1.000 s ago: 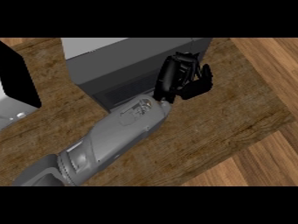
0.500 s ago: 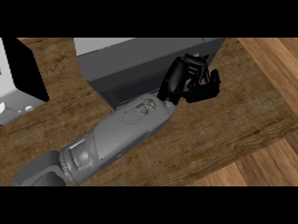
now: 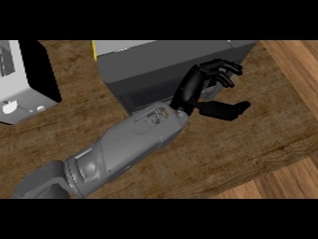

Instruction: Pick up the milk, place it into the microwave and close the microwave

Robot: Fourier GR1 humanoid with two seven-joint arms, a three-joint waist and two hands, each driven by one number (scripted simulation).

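Observation:
The grey microwave (image 3: 154, 70) stands at the top middle, with a darker window (image 3: 148, 99) low on its face. I cannot tell whether its door is closed. No milk shows; only a thin yellow strip (image 3: 94, 48) peeks out at the microwave's upper left corner. My left hand (image 3: 192, 91) hovers in front of the microwave's right part, at the end of the grey forearm (image 3: 127, 144) that rises from the lower left. Its fingers (image 3: 220, 72) are loosely bent, the thumb (image 3: 226, 108) sticks out to the right, and it holds nothing. The right hand is out of the picture.
A white toaster-like appliance (image 3: 13, 84) with a black side stands at the left edge. The dark wooden counter (image 3: 258, 140) ends in an edge at the right and lower right, with a lighter wooden floor (image 3: 306, 65) beyond.
The view has swung left, so the toaster and microwave have slid right in the picture. The hand now sits further left against the microwave, and its thumb has spread away from the fingers.

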